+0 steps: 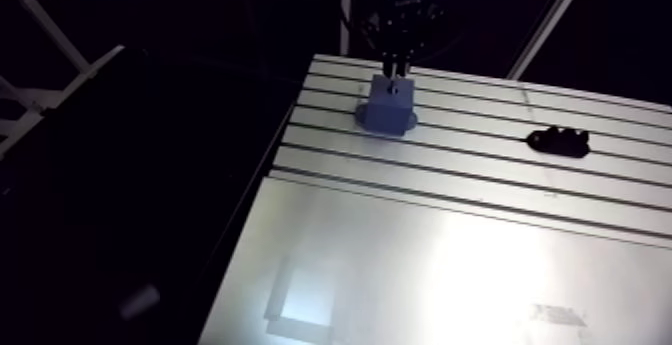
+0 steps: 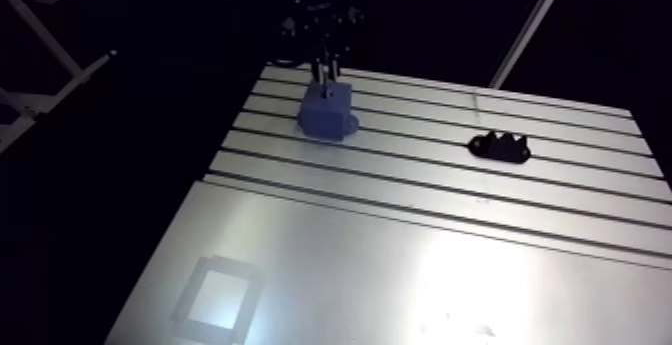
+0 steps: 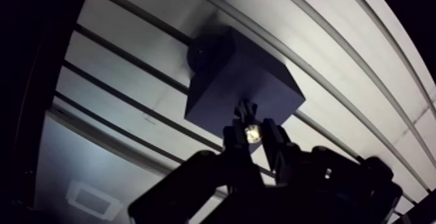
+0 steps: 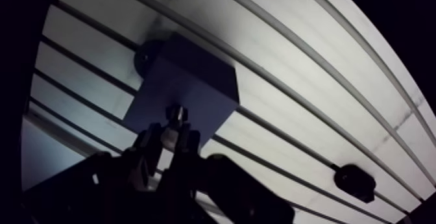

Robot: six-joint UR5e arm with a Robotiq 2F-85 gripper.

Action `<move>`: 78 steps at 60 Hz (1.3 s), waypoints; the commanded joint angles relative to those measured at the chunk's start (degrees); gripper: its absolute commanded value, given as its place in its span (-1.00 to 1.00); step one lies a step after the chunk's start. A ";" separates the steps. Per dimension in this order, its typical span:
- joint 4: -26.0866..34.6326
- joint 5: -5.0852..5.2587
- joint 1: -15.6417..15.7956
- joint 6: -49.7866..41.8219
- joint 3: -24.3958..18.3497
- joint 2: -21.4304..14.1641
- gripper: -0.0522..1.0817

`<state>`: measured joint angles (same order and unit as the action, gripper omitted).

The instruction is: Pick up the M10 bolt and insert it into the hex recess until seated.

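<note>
1. Gripper [image 4: 172,134] clenched on the M10 bolt [image 3: 251,133], with the shiny end pinched between two dark fingers [image 3: 232,141] and the thin end poking out ahead.
2. Bolt tip right at the top of the blue block [image 1: 388,107]. Touching it or just above it, too hard to tell which. Hex recess hidden under the tip.
3. Could go wrong: bolt a bit tilted or off to one side, then jammed on the edge of the hole instead of sliding in.
4. Could go wrong: six-sided head not lined up with the six-sided hole, so stuck sitting high and not all the way down.
5. Could go wrong: too hard a push, with the block shoved along the smooth table [image 1: 450,259], or the bolt slipping in the fingers.
6. Could go wrong: letting go too soon, with the bolt tipping over and rolling into a groove.
7. Bolt: hard, shiny metal, long and round. Block: dull blue and boxy, with a flat top and sharp corners. Likely plastic, with a round foot at each of two opposite sides.
8. Table: pale silvery metal, smooth, with long straight grooves. Small black lumpy part [image 1: 560,141] lying well apart from the block.
</note>
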<state>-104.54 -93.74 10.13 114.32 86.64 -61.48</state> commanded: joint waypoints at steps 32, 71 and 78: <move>0.08 -0.35 0.25 0.32 0.85 -0.07 -0.85; -2.48 0.36 0.25 -2.75 1.06 -1.11 -0.87; -2.32 0.27 0.25 -8.33 0.53 -1.54 0.30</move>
<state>-106.90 -93.50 10.36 112.36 87.81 -62.30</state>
